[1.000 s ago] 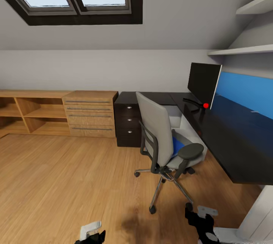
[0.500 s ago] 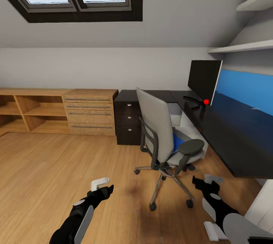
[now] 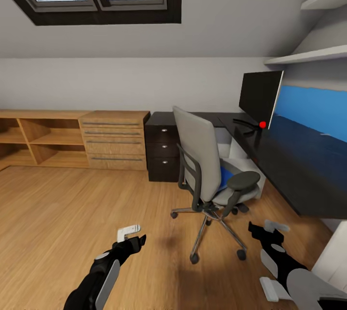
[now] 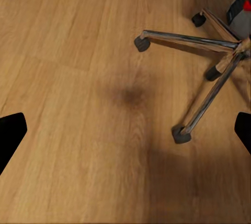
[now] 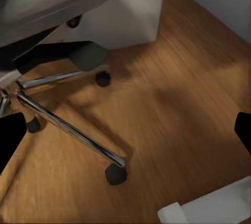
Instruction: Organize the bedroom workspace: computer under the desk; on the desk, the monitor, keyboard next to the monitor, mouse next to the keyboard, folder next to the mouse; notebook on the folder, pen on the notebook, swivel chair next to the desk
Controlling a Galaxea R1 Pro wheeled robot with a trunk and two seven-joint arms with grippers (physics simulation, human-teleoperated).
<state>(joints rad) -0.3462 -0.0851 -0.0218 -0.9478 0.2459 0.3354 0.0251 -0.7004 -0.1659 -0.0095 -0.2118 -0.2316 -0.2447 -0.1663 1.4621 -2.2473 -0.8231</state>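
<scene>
The grey swivel chair stands on the wood floor, turned toward the black-topped desk. A blue folder lies on its seat. The black monitor stands on the desk by the wall. The light grey computer sits under the desk behind the chair, also seen as the computer. My left gripper hovers open over the floor left of the chair's star base. My right gripper is open, just right of the base. Keyboard, mouse, notebook and pen are out of view.
A dark three-drawer unit closes the desk's left end. Low light-wood cabinets line the back wall. A blue wall panel and white shelves sit above the desk. A white object stands at the right edge.
Both arms have risen from the bottom edge into view and reach forward on either side of the chair base. The camera has shifted slightly; chair and desk items stay put.
</scene>
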